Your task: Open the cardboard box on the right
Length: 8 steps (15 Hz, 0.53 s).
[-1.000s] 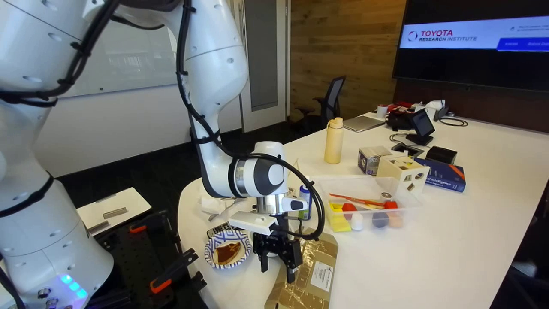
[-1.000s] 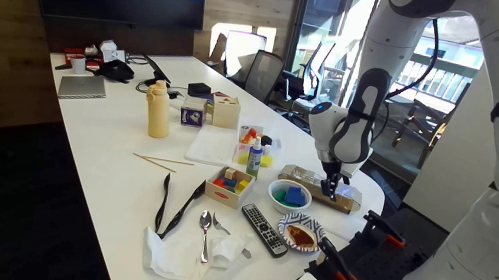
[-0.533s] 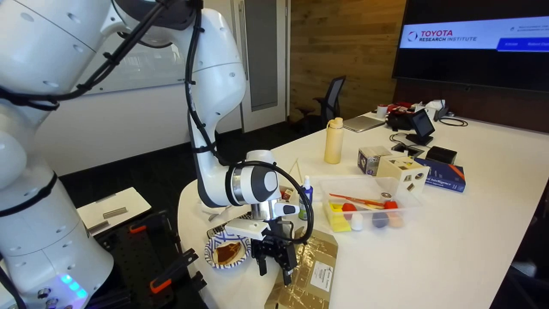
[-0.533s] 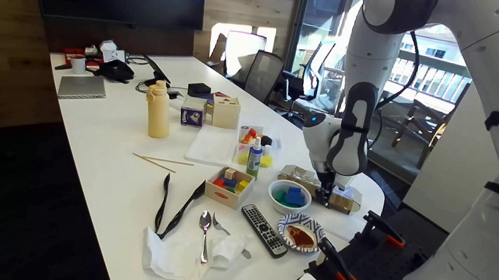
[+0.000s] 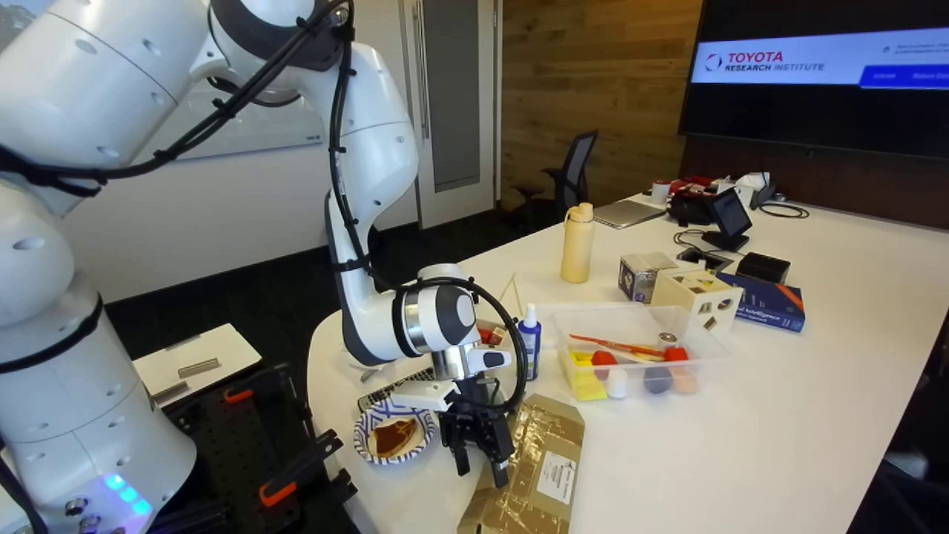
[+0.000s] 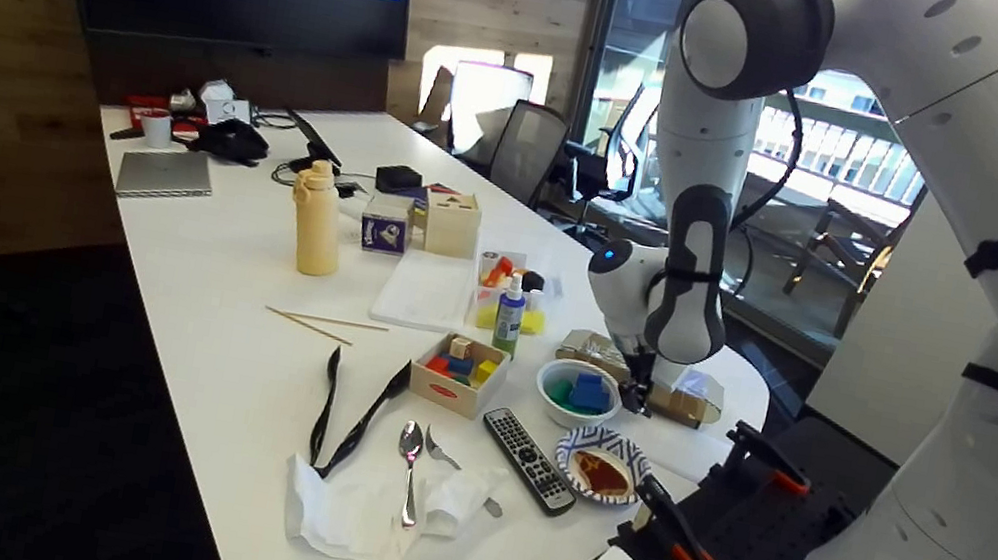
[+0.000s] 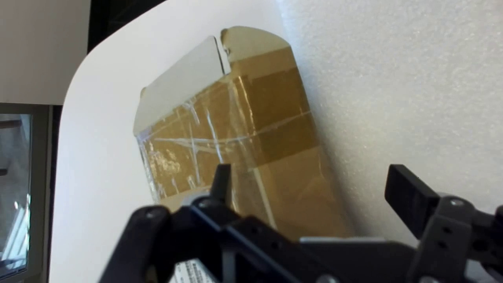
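Since the earlier frames the arm [image 6: 702,157] has swung a little: in an exterior view its elbow sits lower and further left, and the gripper [image 6: 633,407] has shifted left, to just beside the white bowl [image 6: 559,415], while the cardboard box [image 6: 685,408] lies where it did on the table [image 6: 224,285]. The arm bends at a high elbow, the forearm drops steeply, and the gripper hangs below the wrist with its fingers [image 7: 222,182] pointing down. They stand wide apart.

In the wrist view the box's side wall runs between them: the finger at left shows over the shiny taped top, the finger at right over a grainy white surface [image 7: 412,98] that is hard to identify. In an exterior view the box lies just right of the gripper [image 5: 482,475], its left edge overlapped by a finger; whether they touch cannot be told. At the box's far end in the wrist view, a pale grey flap [image 7: 180,84] and a tan flap [image 7: 253,45] reach outward.

There the gripper hides the box's nearer part and most of its label [image 7: 192,273]. In an exterior view the near end of the box [image 5: 511,512] is cut off by the lower border.
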{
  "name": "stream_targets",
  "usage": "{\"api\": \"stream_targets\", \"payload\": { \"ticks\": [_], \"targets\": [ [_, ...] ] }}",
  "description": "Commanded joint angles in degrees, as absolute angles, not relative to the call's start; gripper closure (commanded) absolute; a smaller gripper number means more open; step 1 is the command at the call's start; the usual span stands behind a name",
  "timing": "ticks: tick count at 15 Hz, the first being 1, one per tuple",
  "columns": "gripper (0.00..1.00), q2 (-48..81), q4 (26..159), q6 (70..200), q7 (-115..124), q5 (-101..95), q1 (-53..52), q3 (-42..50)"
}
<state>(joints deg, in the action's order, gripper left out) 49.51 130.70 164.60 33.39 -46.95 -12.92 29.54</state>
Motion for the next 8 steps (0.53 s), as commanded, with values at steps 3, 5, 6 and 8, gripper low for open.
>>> {"api": "stream_targets", "payload": {
  "ticks": [3, 5, 6, 8],
  "targets": [
    [0.25, 52.74, 128.82, 166.63, 38.40, -47.69, -15.93, 32.48],
    [0.35, 53.03, 128.61, 166.74, 38.67, -47.68, -15.79, 32.44],
    [0.42, 53.21, 128.48, 166.87, 38.67, -47.73, -15.84, 32.60],
    [0.58, 53.06, 128.57, 167.12, 38.42, -47.70, -15.69, 32.70]
  ]
}}
